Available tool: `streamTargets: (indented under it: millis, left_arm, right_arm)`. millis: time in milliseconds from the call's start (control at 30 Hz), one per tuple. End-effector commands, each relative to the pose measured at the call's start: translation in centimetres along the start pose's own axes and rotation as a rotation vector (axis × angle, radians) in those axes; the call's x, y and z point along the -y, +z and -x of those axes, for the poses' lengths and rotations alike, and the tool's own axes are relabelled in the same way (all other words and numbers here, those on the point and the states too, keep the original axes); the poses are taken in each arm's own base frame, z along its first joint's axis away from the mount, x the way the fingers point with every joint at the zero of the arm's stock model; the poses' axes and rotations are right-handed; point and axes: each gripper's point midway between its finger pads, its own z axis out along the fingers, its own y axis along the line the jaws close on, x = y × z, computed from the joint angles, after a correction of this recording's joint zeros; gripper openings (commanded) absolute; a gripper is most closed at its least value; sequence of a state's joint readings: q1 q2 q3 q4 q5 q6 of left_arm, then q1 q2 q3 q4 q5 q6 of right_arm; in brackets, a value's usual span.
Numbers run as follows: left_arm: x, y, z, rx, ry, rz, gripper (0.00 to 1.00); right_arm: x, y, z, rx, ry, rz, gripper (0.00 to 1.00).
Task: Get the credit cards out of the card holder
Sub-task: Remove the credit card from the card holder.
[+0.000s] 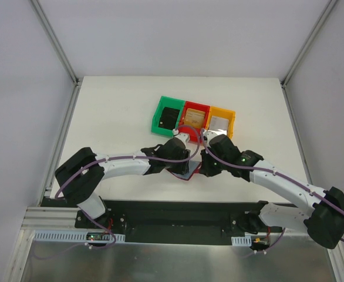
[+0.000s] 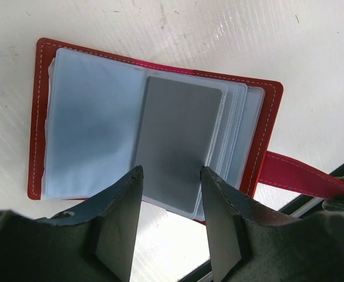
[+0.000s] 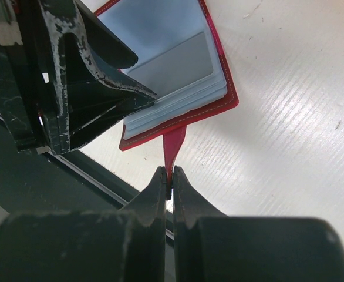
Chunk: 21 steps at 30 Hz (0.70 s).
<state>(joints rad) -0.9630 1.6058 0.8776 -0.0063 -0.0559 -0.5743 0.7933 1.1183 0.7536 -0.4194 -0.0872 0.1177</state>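
While my right claw [image 3: 169, 177] clenches the red tab [image 3: 173, 147] of the wallet [image 2: 267, 126], my left claw [image 2: 172, 173] gapes over the grey card [image 2: 178, 129].

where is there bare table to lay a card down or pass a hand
Bare table lies left of the green bin, right of the orange bin, and behind all three bins. Crowded: the middle, between the red bin and the near edge, where the left arm and right arm hang over the card holder.
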Motion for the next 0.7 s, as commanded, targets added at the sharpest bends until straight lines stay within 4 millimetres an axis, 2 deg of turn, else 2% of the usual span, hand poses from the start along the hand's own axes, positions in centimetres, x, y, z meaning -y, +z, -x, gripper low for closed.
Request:
streamTargets:
  millis: [0,367,667]
  left_arm:
    - [-3.2,-0.8,-0.7,-0.015,0.010,0.141,0.42]
    - [-4.4,-1.5,1.0,0.028,-0.041,0.164,0.42]
    - [-5.8,-1.3,0.6,0.016,-0.082,0.194,0.42]
  right_arm:
    - [-1.2,-1.4,2.3,0.069,-0.020,0.039,0.00]
    - [-0.7,-1.3,1.4,0.044,-0.025,0.031,0.00]
    - [0.2,-1.3,0.2,0.026,-0.024,0.014,0.00]
